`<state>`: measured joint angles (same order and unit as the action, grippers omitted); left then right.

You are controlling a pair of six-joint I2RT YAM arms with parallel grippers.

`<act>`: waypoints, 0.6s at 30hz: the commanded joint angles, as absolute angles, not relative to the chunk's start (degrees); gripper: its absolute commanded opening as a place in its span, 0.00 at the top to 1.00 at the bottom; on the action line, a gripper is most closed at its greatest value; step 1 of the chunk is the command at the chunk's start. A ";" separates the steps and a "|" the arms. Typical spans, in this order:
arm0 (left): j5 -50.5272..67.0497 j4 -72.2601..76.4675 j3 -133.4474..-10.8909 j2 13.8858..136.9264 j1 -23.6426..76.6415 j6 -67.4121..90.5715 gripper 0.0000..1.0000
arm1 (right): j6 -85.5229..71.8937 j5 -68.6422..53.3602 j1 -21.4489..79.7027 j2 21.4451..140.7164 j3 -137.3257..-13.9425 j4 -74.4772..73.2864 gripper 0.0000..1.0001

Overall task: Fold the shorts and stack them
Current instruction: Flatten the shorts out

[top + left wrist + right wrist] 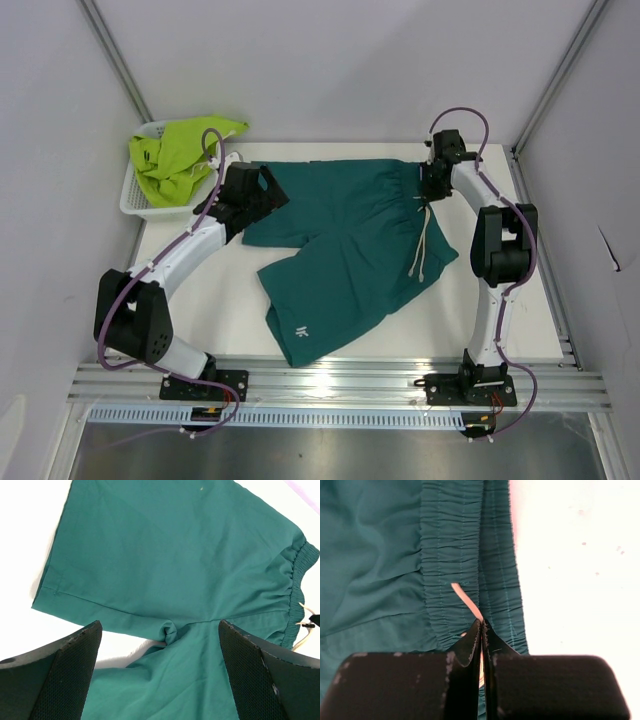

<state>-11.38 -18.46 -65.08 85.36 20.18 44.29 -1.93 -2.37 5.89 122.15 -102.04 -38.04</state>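
The left arm (190, 248) and right arm (488, 310) are built alike: white tubular links between chunky black joint housings, each on a black base plate (205, 386) at six o'clock. A purple cable (460, 110) loops along each arm. The left tool (160, 624) has broad black wedge fingers (60, 680) faced with fine mesh-textured pads, scuffed pale at the edges. The right tool (481, 622) shows thin black blades on a blocky, round-cornered black body.
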 commanded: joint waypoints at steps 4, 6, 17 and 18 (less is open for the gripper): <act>-11.16 -16.87 -66.45 84.55 20.65 42.54 0.01 | -4.04 6.22 5.71 118.65 -100.46 -34.98 1.00; -11.16 -16.87 -66.36 84.38 20.65 42.45 0.01 | -4.39 7.64 5.54 118.91 -100.11 -34.89 1.00; -11.25 -16.96 -66.62 84.81 20.65 42.10 0.01 | -6.06 11.16 3.52 126.46 -101.69 -36.82 0.92; -11.25 -16.88 -66.62 84.81 20.65 42.10 0.01 | -6.24 10.90 3.52 126.82 -101.95 -36.91 0.81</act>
